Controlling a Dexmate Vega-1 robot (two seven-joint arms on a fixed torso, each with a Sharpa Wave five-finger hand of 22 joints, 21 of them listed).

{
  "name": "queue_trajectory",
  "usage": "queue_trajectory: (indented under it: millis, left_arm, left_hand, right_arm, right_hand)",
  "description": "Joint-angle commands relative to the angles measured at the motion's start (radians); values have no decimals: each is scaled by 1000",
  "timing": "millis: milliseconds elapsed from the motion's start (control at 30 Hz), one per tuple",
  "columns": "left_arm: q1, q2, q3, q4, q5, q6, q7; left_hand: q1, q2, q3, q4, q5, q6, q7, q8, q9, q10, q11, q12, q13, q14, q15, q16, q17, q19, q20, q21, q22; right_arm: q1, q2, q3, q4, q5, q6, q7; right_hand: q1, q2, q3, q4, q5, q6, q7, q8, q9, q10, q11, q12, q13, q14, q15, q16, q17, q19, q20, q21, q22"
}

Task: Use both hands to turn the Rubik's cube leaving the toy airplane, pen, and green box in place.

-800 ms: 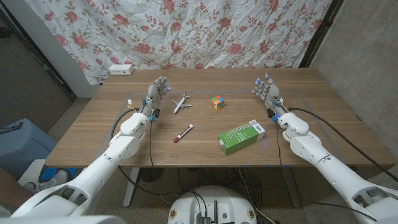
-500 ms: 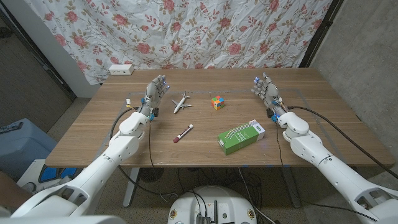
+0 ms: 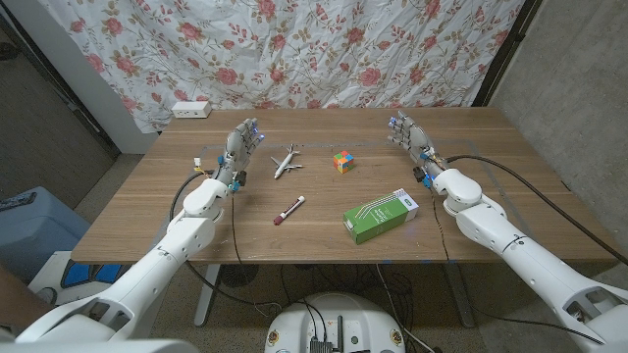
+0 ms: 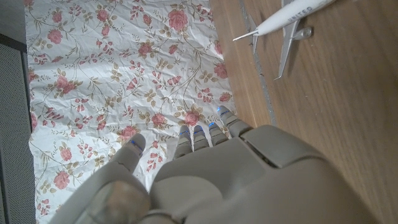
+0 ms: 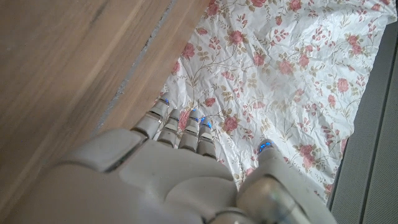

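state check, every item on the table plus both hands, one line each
Left hand: open, holds nothing.
Right hand: open, holds nothing.
Cube: on table, untouched, between the hands.
Airplane: on its wheels, left of cube.
Pen: lying flat, cap on.
Green box: lying flat, closed.

Wood, cloth and plastic, as we see them

We see a matt wooden table, a crumpled floral cloth backdrop, and smooth plastic-looking hands.
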Motion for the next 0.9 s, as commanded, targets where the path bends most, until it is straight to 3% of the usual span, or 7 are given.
queue_trajectory:
  millis: [33,133,200,533,600,700,900]
  left_arm:
    - [35,21,-16,-38,6,-12,17]
    - [43,28,-20,-44,6,-15,16]
    - [46,29,-23,-42,7,-21,17]
    - [57,24,-26,-46,30,-55,36]
    - [63,27,-27,-57,31,-53,41]
    - [69,29,-28,-65,35,-54,48]
    - [92,37,-36,-97,42,-41,83]
  left_hand:
    - [3,58,4,-3,4,0,-8,3,1,5,-5,2,3,2,-51,4,3,10,-33,6,5]
    - [3,58,4,-4,4,-1,-8,3,1,6,-9,2,3,2,-51,4,3,10,-33,6,5]
    - [4,57,4,-4,4,-1,-8,2,1,5,-8,2,3,3,-51,4,3,10,-33,6,5]
    - [4,57,5,-7,4,9,-6,5,1,16,-6,5,3,9,-52,5,3,13,-31,7,5]
    - [4,57,5,-7,4,10,-7,5,1,17,-7,5,3,9,-52,5,3,13,-31,6,5]
    - [4,56,6,-8,4,9,-7,5,1,15,-10,4,3,9,-52,4,3,13,-31,6,5]
    - [4,55,5,-9,4,6,-9,3,1,13,-10,2,3,8,-53,3,3,10,-30,5,5]
  right_arm:
    - [43,-53,-38,-70,-122,-54,-6]
    - [45,-77,-46,-118,-155,-109,-16]
    - [45,-79,-48,-127,-166,-115,-23]
    - [123,-147,-107,-174,-268,-190,80]
    - [153,-177,-142,-214,-349,-264,97]
    - [176,-193,-162,-237,-400,-294,118]
    - [220,-215,-194,-267,-462,-340,189]
  right_hand:
    - [13,-1,3,-15,-1,5,-9,3,2,-4,2,1,1,-12,-6,0,-6,-14,-12,3,2]
    - [17,-1,5,-20,-2,1,-14,2,2,-7,-1,1,1,-15,-10,0,-9,-17,-16,3,2]
    - [25,0,9,-27,-3,3,-17,3,1,-4,-17,2,1,-16,-8,1,-15,-19,-18,5,2]
    - [62,-14,20,-71,-14,-35,-42,-6,1,-30,-25,-3,-1,-53,-1,-1,-42,-59,3,3,1]
    - [69,-17,22,-81,-17,-50,-51,-8,1,-41,-28,-4,-1,-65,1,-1,-50,-75,16,2,1]
    - [74,-21,22,-91,-21,-75,-64,-10,1,-57,-30,-5,-1,-79,5,1,-60,-88,37,4,2]
    - [78,-24,22,-101,-25,-107,-77,-12,2,-82,-33,-7,-1,-111,21,-1,-71,-112,50,4,2]
